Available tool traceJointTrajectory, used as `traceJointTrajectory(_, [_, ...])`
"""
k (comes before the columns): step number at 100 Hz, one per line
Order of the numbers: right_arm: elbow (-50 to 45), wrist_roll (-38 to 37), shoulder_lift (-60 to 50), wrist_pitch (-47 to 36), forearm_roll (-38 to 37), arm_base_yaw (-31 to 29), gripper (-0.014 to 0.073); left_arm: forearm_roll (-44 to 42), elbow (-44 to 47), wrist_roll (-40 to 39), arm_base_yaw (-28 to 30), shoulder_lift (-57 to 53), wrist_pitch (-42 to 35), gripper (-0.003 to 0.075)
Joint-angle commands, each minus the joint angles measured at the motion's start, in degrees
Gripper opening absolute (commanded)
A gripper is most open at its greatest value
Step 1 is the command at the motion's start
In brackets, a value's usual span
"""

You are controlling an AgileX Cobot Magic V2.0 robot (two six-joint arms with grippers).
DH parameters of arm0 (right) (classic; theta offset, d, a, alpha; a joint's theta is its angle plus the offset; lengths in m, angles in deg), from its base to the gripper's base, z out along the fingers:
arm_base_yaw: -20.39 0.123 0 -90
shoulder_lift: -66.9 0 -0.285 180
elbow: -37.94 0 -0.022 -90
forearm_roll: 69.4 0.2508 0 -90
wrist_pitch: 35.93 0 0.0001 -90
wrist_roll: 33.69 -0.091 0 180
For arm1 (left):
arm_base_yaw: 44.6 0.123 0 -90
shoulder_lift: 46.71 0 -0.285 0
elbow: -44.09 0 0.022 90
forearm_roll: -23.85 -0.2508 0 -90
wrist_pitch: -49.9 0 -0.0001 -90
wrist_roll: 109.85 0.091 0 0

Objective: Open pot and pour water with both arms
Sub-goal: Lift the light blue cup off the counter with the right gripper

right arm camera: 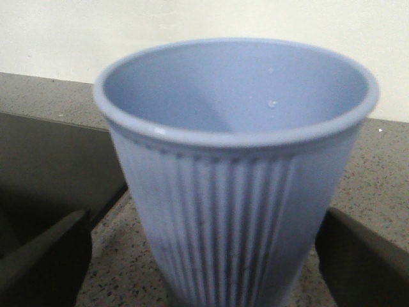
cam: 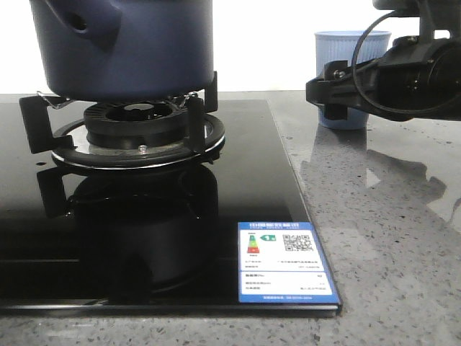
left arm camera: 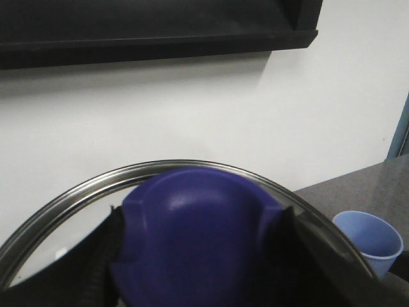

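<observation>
The pale blue ribbed plastic cup [right arm camera: 233, 173] is seen right between the spread-apart black fingers [right arm camera: 45, 256] of the right gripper [cam: 338, 92], standing upright. The left gripper [left arm camera: 201, 256] is clamped on the round blue lid knob [left arm camera: 198, 236]. The big dark navy-blue pot [cam: 122, 47] sits on the black stove burner [cam: 137, 130], away from the right gripper.

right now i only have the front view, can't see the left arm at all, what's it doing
Observer: The left gripper is clamped on the blue lid knob of a glass lid.
Operator: and the right one, grabbed anything
Observer: No. The right gripper is open, its fingers either side of the ribbed cup, not touching.
Operator: anything in it
Observer: Looks empty, a few droplets only.
</observation>
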Motion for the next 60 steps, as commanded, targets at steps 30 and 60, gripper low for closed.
traceJointTrajectory(30, [1.54,0.15,1.39,-9.74,1.39,-0.06,0.0625,1.49,-2.51,-0.44,0.14,-1.62,-4.53,0.0317])
traceJointTrajectory(60, [2.51,0.15,1.39,-9.24,2.68,-0.06,0.0497,1.49,-2.51,-0.44,0.14,-1.62,-4.53,0.0317])
